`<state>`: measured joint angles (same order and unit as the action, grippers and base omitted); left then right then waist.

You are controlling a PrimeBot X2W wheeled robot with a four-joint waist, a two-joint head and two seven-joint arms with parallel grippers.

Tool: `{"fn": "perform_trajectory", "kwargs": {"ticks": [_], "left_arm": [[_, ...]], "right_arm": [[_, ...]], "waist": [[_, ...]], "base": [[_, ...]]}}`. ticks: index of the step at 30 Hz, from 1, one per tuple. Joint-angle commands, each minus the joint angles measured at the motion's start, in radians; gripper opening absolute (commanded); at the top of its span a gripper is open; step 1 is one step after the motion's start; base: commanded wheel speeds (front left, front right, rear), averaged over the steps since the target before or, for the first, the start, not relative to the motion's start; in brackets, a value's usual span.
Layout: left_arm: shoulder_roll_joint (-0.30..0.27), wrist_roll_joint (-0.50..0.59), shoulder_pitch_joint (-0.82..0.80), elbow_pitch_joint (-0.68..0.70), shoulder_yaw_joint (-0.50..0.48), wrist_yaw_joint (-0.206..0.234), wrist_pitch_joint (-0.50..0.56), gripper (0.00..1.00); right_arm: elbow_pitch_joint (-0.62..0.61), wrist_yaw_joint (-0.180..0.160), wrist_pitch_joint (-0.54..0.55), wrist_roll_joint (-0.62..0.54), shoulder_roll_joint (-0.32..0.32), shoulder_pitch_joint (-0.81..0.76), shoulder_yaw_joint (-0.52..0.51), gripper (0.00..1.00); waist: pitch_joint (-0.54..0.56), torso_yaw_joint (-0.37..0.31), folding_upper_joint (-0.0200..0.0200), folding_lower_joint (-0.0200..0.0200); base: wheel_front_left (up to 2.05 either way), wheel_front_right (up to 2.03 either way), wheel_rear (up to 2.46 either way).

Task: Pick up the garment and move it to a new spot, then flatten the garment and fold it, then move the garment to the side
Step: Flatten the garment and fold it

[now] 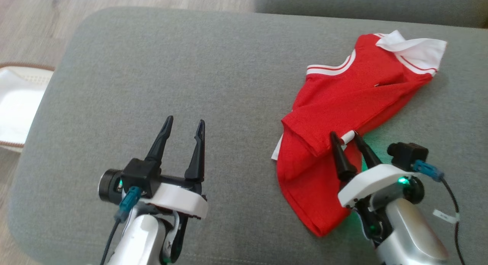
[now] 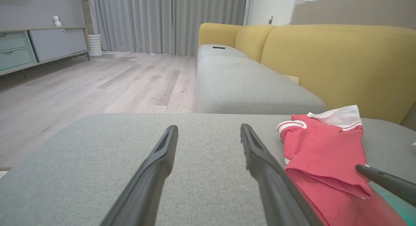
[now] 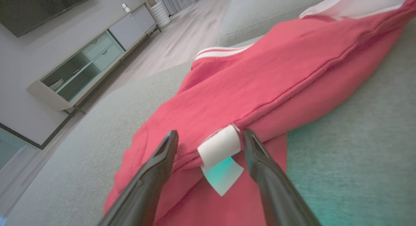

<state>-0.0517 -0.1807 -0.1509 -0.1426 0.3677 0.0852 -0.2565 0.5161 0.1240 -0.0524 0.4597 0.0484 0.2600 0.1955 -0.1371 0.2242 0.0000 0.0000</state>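
The garment (image 1: pixel 343 101) is a red shirt with white striped trim, lying crumpled on the right half of a grey cushion (image 1: pixel 171 74). It appears too in the left wrist view (image 2: pixel 325 154) and the right wrist view (image 3: pixel 260 76). My right gripper (image 1: pixel 346 136) stands open over its lower folded edge, fingers straddling a white care label (image 3: pixel 219 148). Nothing is clamped between them. My left gripper (image 1: pixel 185 122) is open above bare cushion, well to the left of the garment, holding nothing.
A yellow sofa back (image 2: pixel 338 60) rises behind the cushion, with another grey seat (image 2: pixel 247 86) beyond it. Wooden floor (image 2: pixel 97 79) lies to the left, with a low cabinet (image 2: pixel 39 47) by the wall. A white bag-like object (image 1: pixel 19 105) sits on the floor left of the cushion.
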Motion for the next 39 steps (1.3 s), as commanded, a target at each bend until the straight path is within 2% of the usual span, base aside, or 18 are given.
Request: {"fn": "perform_trajectory", "kwargs": {"ticks": [1, 6, 7, 8, 9, 15, 18, 21, 27, 30, 36, 39], "left_arm": [[0.001, -0.007, -0.053, 0.03, -0.027, 0.004, -0.005, 1.0], [0.001, -0.013, -0.055, 0.027, -0.023, 0.014, -0.005, 1.0], [0.001, -0.014, -0.055, 0.027, -0.023, 0.016, -0.005, 1.0], [0.001, -0.014, -0.054, 0.026, -0.024, 0.017, -0.005, 1.0], [0.001, -0.014, -0.051, 0.025, -0.026, 0.019, -0.005, 1.0], [0.001, -0.014, -0.042, 0.019, -0.037, 0.016, -0.005, 1.0], [0.001, -0.021, -0.04, 0.024, -0.037, 0.016, -0.005, 1.0], [0.001, -0.028, -0.039, 0.027, -0.028, 0.018, -0.005, 1.0], [0.001, -0.051, -0.051, 0.032, 0.0, 0.025, -0.005, 1.0], [0.001, -0.064, -0.061, 0.035, 0.014, 0.032, -0.005, 1.0], [0.001, -0.079, -0.077, 0.037, 0.032, 0.039, -0.005, 1.0], [0.001, -0.083, -0.085, 0.037, 0.035, 0.043, -0.005, 1.0]], "right_arm": [[-0.008, 0.007, -0.008, 0.019, 0.002, 0.046, 0.039, 1.0], [0.048, 0.007, -0.032, 0.069, 0.002, 0.085, 0.105, 1.0], [0.055, 0.007, -0.037, 0.078, 0.002, 0.092, 0.116, 0.84], [0.061, 0.007, -0.043, 0.085, 0.002, 0.098, 0.127, 0.09], [0.065, 0.007, -0.052, 0.088, 0.002, 0.104, 0.137, 0.0], [0.088, 0.007, -0.088, 0.005, 0.003, 0.13, 0.107, 0.0], [0.065, 0.007, -0.056, -0.065, 0.046, 0.142, 0.061, 0.0], [0.007, 0.007, 0.016, -0.107, 0.14, 0.152, 0.031, 0.0], [-0.098, 0.007, 0.181, -0.163, 0.41, 0.19, 0.0, 0.0], [-0.119, 0.007, 0.231, -0.188, 0.518, 0.226, 0.017, 0.0], [-0.075, 0.007, 0.243, -0.216, 0.632, 0.326, 0.051, 0.0], [-0.019, 0.007, 0.217, -0.254, 0.656, 0.4, 0.062, 0.0]], "waist": [[-0.012, 0.013, 0.0, 0.0], [-0.018, 0.018, 0.0, 0.0], [-0.018, 0.015, 0.0, 0.0], [-0.016, 0.011, 0.0, 0.0], [-0.014, 0.004, 0.0, 0.0], [0.006, -0.047, 0.0, 0.0], [0.014, -0.075, 0.0, 0.0], [0.021, -0.095, 0.0, 0.0], [0.018, -0.096, 0.0, 0.0], [0.007, -0.083, 0.0, 0.0], [-0.017, -0.051, 0.0, 0.0], [-0.03, -0.032, 0.0, 0.0]], "base": [[0.0, 0.0, 0.0], [0.0, 0.0, 0.0], [0.0, 0.0, 0.0], [0.0, 0.0, 0.0], [0.0, 0.0, 0.0], [0.0, 0.0, 0.0], [0.0, 0.0, 0.0], [0.0, 0.0, 0.0], [0.0, 0.0, 0.0], [0.0, 0.0, 0.0], [0.0, 0.0, 0.0], [0.0, 0.0, 0.0]]}}
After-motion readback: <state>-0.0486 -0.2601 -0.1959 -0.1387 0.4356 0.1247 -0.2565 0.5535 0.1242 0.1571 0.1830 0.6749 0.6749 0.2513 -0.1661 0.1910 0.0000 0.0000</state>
